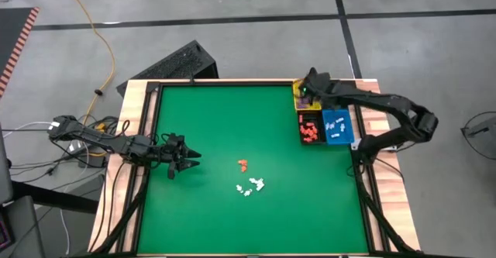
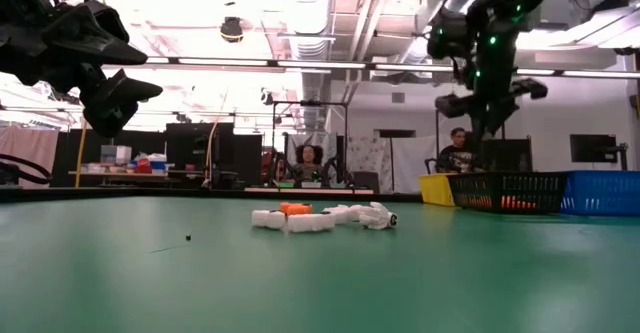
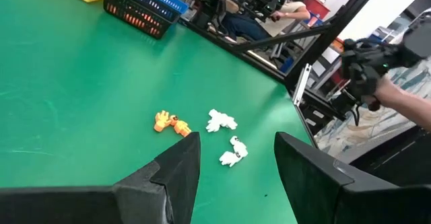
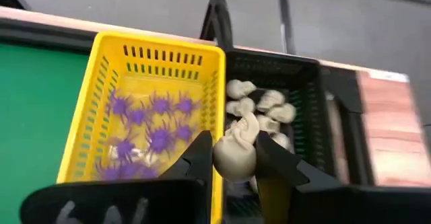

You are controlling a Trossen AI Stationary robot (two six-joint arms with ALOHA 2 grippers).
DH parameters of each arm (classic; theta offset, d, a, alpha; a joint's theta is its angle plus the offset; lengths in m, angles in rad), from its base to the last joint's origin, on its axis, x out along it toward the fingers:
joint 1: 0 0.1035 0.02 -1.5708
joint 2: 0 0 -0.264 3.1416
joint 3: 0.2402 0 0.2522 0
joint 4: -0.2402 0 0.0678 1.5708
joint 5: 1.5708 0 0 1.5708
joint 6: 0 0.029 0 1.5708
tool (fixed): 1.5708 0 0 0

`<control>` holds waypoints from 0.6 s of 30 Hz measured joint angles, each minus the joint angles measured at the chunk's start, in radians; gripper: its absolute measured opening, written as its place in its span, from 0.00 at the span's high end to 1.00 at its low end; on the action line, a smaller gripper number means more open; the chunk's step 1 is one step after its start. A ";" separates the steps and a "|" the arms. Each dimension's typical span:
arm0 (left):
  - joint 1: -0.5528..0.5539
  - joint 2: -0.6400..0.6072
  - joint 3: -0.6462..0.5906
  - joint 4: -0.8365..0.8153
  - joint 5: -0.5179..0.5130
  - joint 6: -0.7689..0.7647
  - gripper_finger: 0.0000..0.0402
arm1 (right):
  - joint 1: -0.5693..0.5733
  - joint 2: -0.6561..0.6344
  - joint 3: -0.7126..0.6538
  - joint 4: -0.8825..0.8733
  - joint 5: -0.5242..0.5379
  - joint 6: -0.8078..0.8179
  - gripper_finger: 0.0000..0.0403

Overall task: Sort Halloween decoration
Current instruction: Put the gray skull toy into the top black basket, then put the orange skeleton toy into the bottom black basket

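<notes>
A small, rounded cream-white plastic skull trinket [image 4: 236, 155] sits pinched between the two dark fingers of the right gripper [image 4: 234, 162], held above the bins at the far right corner of the worktop. It hangs over the seam between the yellow slotted plastic bin [image 4: 101, 83] and the black plastic bin [image 4: 306, 96], closer to the black one. That fits the sorting: the black bin already holds a heap of similar smooth, bulbous cream-white pieces [image 4: 259, 106], while the yellow bin holds spiky purple spider-like pieces [image 4: 151, 126]. I judge the trinket is meant to drop among its own colour.

In the high view, a second black mesh bin [image 1: 311, 129] with orange-red pieces and a blue plastic bin [image 1: 336, 126] stand side by side just in front of those, one colour per bin.

Unsorted decorations lie loose near the middle of the green felt-like worktop [image 1: 217, 126]: two small orange-red hand-shaped pieces [image 3: 165, 122] and, just beside them, a few knobbly cream-white bone-like pieces [image 3: 225, 138], some touching each other.

The left gripper [image 3: 232, 160] hovers above the worktop on the left side, well apart from this cluster, its broad matte black fingers partly open and empty, facing the cluster.
</notes>
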 joint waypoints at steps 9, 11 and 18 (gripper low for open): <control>0.000 0.000 0.000 -0.002 0.000 0.005 0.55 | -0.133 0.079 -0.002 0.049 -0.071 -0.023 0.59; 0.000 0.000 0.000 -0.002 0.001 0.006 0.55 | -0.144 0.091 -0.002 0.047 -0.072 -0.027 0.53; 0.000 0.000 0.000 -0.002 0.004 0.005 0.55 | -0.092 0.084 -0.002 0.134 -0.180 -0.150 0.41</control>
